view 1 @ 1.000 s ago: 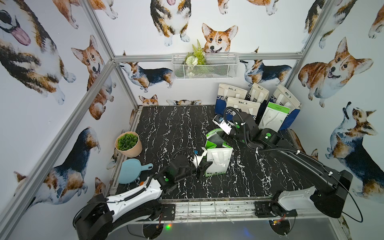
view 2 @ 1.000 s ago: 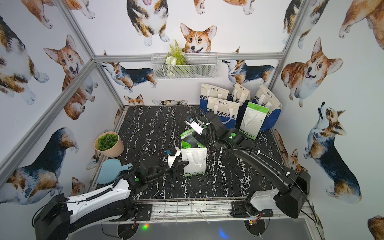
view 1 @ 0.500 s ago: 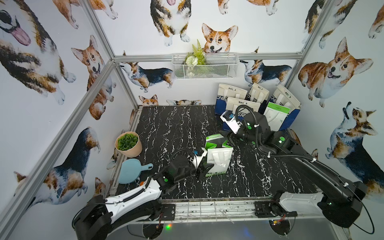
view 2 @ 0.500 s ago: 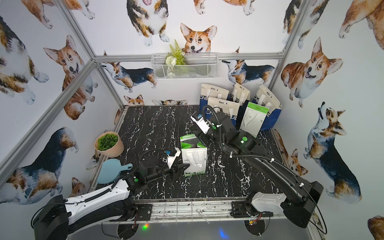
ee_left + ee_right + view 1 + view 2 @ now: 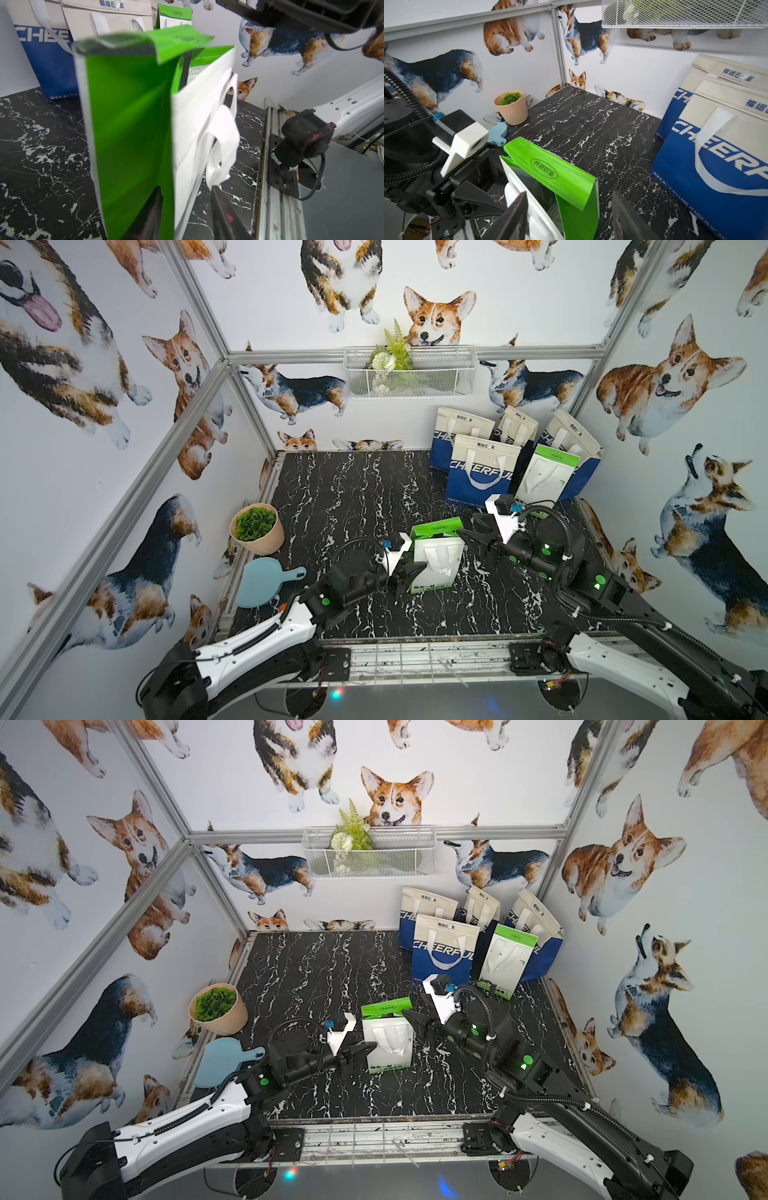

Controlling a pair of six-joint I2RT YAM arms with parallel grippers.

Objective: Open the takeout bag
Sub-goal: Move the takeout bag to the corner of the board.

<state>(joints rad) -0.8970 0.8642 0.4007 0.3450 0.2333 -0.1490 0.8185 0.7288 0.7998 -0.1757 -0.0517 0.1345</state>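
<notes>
So the takeout bag [image 5: 436, 560] is the little green and white one standing upright on the black marble surface [image 5: 353, 497], a bit below the centre of both top views, well apart from the bigger blue bags [image 5: 478, 472] parked up and to the right of it. Its green flap [image 5: 550, 172] is lifted, so the mouth looks pretty much open already. The right wrist view looks down into it and there's something round in there, can't tell what.

The robot has one hand on each side, which makes sense: a light bag like this would probably slide or tip if only one side got pulled. The left hand [image 5: 409, 574] is low at the bag's left edge, jaws partway apart with the front corner sitting between them. In the left wrist view one finger [image 5: 152, 216] lies up against the green side, and there's a sliver of surface showing between the other one and the white front, so it's straddling rather than pinching. The right hand [image 5: 468, 526] sits just beside the bag's top right corner, jaws spread wide over the mouth, holding nothing; touching or not, can't tell
</notes>
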